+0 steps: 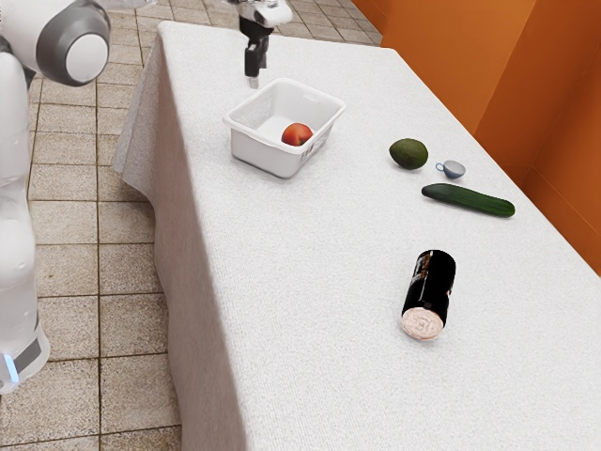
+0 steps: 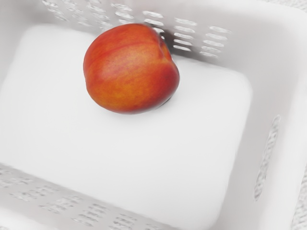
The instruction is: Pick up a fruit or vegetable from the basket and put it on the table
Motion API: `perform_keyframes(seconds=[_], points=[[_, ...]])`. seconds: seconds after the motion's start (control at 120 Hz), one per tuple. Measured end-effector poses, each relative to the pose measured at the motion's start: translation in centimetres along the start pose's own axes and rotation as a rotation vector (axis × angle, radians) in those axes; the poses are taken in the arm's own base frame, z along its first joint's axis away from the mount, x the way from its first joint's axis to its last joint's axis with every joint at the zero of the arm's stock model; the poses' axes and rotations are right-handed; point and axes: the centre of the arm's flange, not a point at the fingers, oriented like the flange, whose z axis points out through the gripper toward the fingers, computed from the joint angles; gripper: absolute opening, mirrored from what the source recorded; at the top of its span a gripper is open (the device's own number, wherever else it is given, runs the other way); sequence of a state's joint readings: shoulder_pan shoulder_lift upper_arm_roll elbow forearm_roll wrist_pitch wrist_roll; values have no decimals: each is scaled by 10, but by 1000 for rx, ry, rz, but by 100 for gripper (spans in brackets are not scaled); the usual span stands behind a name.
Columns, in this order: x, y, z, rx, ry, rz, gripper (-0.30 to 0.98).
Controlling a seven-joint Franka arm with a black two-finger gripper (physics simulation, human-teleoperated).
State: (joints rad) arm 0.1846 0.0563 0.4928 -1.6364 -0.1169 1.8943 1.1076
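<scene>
My gripper (image 1: 254, 79) is above the far rim of the white basket (image 1: 254, 151) in the exterior view, pointing down; its state cannot be made out. A red-orange peach or nectarine (image 1: 297, 134) rests in the basket, by the wall toward the exterior view's right. From the hand, the same fruit (image 2: 130, 69) is seen on the basket's floor, close to a slotted wall of the basket (image 2: 276, 91), with a gap of height between hand and fruit.
On the white-clothed table (image 1: 310, 282) lie a dark avocado (image 1: 408, 154), a small blue-grey cup (image 1: 453, 169), a cucumber (image 1: 468, 200) and a black can (image 1: 430, 289), all toward the exterior view's right of the basket.
</scene>
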Motion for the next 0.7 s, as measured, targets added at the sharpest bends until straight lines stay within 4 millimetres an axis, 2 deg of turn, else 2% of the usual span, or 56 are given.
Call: perform_keyframes(seconds=[0.067, 0.125, 0.225, 0.308, 0.367, 0.542, 0.642, 0.7], points=[[9, 4, 3, -7, 11, 43, 68], [9, 4, 4, -9, 22, 61, 68], [-10, -7, 3, -4, 31, 57, 69], [-30, -20, 9, -3, 19, 42, 69], [-35, -24, 13, -2, 13, 47, 69], [-9, -16, 27, -13, 27, 122, 69], [-3, -16, 33, -14, 32, 145, 69], [10, -12, 42, -20, 36, 169, 69]])
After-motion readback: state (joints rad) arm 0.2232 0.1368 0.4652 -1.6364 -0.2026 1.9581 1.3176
